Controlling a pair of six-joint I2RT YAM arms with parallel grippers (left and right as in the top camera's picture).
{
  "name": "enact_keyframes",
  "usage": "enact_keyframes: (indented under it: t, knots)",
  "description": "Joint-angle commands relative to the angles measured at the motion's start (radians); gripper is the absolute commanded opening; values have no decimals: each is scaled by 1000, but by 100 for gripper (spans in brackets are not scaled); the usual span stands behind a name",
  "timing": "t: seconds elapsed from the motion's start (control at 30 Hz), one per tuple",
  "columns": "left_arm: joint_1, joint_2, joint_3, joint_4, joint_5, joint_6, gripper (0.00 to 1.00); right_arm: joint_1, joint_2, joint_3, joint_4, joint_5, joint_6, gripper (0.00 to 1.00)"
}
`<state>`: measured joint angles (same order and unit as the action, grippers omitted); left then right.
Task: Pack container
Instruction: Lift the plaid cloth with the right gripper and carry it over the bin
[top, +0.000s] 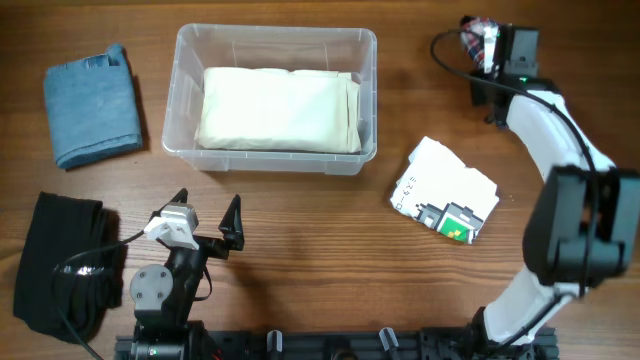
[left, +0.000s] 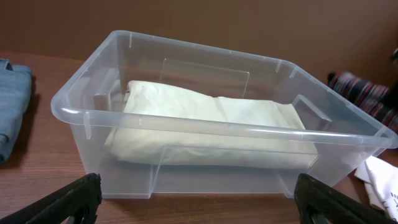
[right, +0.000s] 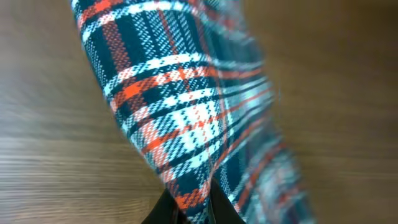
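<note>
The clear plastic container (top: 275, 95) stands at the back middle of the table, with a folded cream cloth (top: 280, 108) lying flat inside; both also show in the left wrist view, the container (left: 93, 115) and the cloth (left: 211, 124). My left gripper (top: 208, 222) is open and empty, near the front edge, just in front of the container. My right gripper (top: 486, 42) is at the far right back, shut on a plaid cloth (right: 186, 106) of dark blue, red and white, which hangs from its fingers (right: 189, 211) above the wood.
A folded blue denim cloth (top: 92, 106) lies at the back left. A black garment (top: 62, 262) lies at the front left. A folded white printed cloth (top: 445, 190) lies right of the container. The right arm (top: 560, 150) arches over the right side.
</note>
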<state>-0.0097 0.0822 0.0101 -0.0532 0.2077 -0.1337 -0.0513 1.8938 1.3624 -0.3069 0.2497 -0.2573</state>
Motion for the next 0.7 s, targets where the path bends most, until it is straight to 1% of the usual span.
enact_keyframes:
  t: [0.0, 0.13, 0.2, 0.3, 0.37, 0.47, 0.57, 0.67]
  knots:
    - [7, -2, -4, -4, 12, -9, 100, 29, -161, 8, 10, -24, 22, 4]
    - [7, -2, -4, -4, 12, -9, 100, 77, -286, 8, 0, -30, 22, 4]
    - [7, -2, -4, -4, 12, -9, 100, 108, -338, 8, 9, -66, 24, 4]
    - [7, -2, -4, -4, 12, -9, 100, 186, -430, 8, 47, -119, 76, 4]
    - [7, -2, -4, -4, 12, -9, 100, 238, -466, 8, 77, -177, 74, 4]
    - [7, -2, -4, -4, 12, -9, 100, 341, -490, 8, 144, -188, 72, 4]
    - [7, -2, -4, -4, 12, -9, 100, 428, -490, 8, 178, -239, 5, 4]
    - [7, -2, -4, -4, 12, -9, 100, 532, -489, 8, 186, -252, -110, 4]
